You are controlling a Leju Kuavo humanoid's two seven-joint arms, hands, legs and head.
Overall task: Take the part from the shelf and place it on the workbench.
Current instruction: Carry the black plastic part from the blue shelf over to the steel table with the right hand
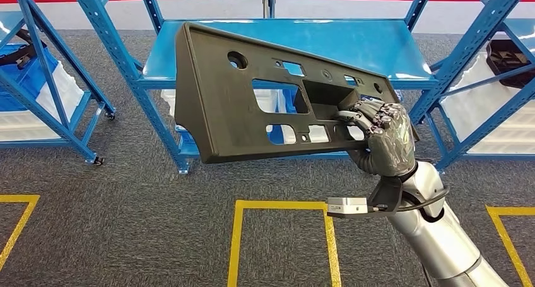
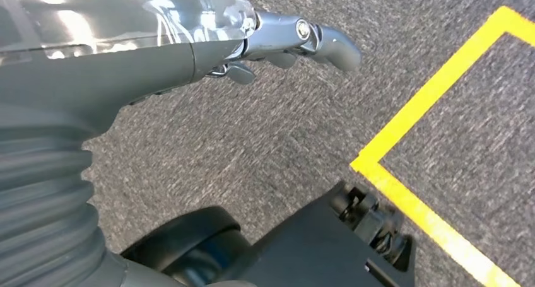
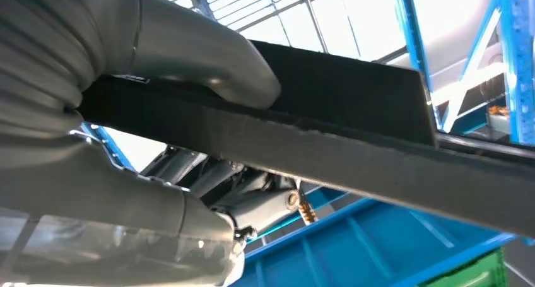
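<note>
The blue metal shelf [image 1: 378, 47] stands just ahead on the grey carpet, its glossy top deck bare and shining under the lights, and beneath it translucent white bins [image 1: 277, 104] sit on the lower level; I cannot tell what is in them. On the rack to the left a blue crate [image 1: 19, 79] and a white tub share a shelf, and to the right something dark and moulded [image 1: 511, 60] lies on another blue rack. The part [image 1: 221, 104] is off the shelf and up in the air in front of it: a long, flat, matte black plastic panel, grainy in texture, pierced with rectangular cut-outs and round holes, tilted up on edge. The right hand [image 1: 385, 139] clamps it near its right end, fingers hooked into a recessed pocket, and the right wrist view shows the thick grey thumb [image 3: 208, 66] pressed flat on the panel's face. The left hand [image 2: 189, 41] hangs over the carpet beside yellow floor tape [image 2: 416, 123], its fingers lying loosely together, holding nothing.
</note>
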